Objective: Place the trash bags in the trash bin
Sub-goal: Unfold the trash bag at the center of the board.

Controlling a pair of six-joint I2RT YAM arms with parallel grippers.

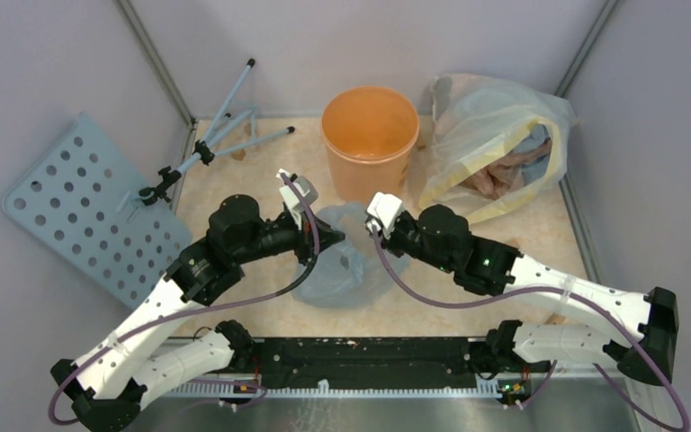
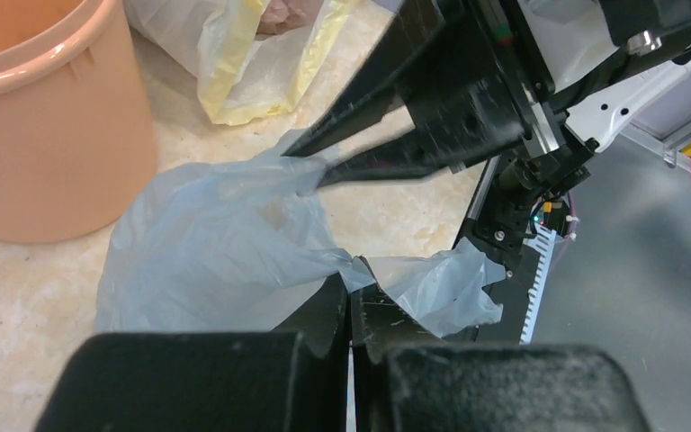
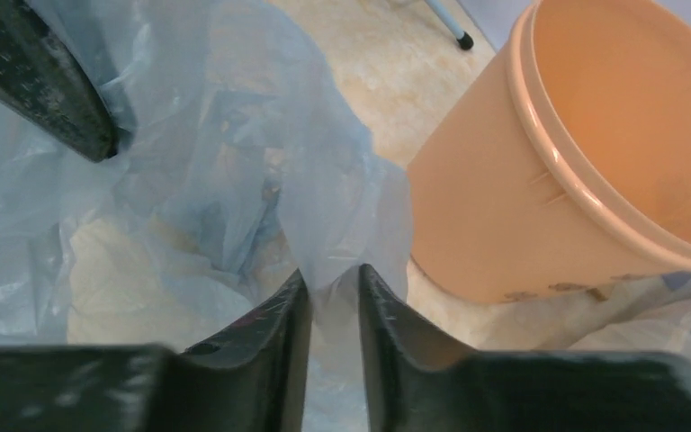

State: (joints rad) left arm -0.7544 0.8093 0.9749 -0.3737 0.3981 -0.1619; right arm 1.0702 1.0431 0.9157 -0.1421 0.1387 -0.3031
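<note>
Beige marbled tabletop (image 1: 261,310) (grey walls around), left claw (image 2: 351,297) and right claw (image 3: 335,297) pinching trash bag (image 1: 337,270)

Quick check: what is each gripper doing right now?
Left gripper: shut on the thin, crinkly grey-blue plastic trash bag.
Right gripper: jaws nearly closed, with a fold of the same bag between them.

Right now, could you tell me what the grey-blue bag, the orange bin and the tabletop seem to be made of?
The trash bag: thin translucent plastic film, crinkled, the tabletop showing faintly through it.

The trash bin: moulded plastic, smooth and slightly glossy, with a highlight along its rolled rim.

The table: beige and mottled like marble; it could be stone or a printed laminate, which the look leaves open.
</note>
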